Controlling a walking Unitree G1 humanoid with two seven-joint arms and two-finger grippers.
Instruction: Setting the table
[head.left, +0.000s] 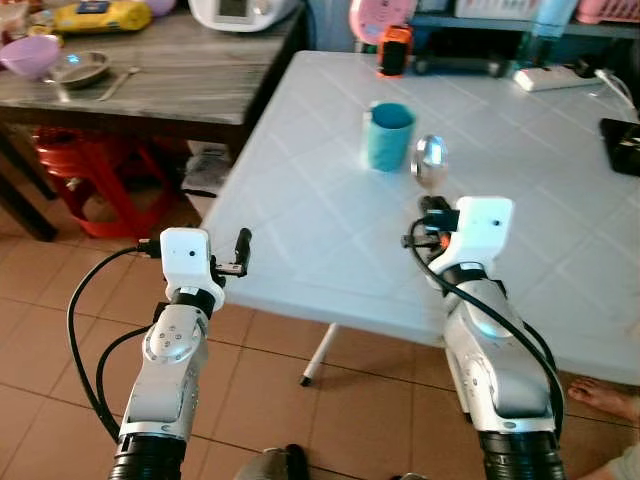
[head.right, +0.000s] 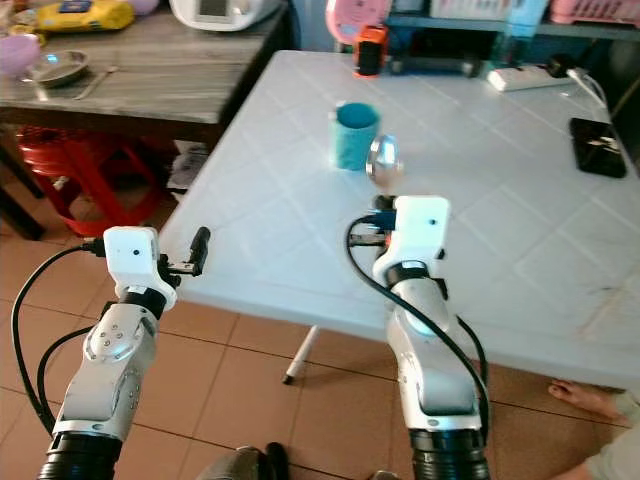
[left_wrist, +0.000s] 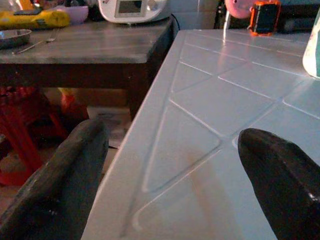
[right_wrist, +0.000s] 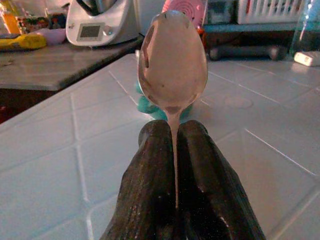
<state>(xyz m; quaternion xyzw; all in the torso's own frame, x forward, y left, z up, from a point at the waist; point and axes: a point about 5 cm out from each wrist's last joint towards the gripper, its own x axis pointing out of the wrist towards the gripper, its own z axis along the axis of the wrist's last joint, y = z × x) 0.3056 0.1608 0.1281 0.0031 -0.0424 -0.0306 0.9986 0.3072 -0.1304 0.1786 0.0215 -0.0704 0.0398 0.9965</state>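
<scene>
A shiny metal spoon sticks out of my right gripper, which is shut on its handle above the white table. In the right wrist view the spoon bowl stands straight up from the closed fingers. A teal cup stands upright on the table just beyond the spoon. My left gripper hovers at the table's near left edge, open and empty, its two fingers spread wide over the corner.
A dark wooden side table to the left holds a metal bowl, a purple bowl and a white appliance. Red stools stand beneath it. An orange-black device, power strip and black object lie on the white table. A person's foot rests at right.
</scene>
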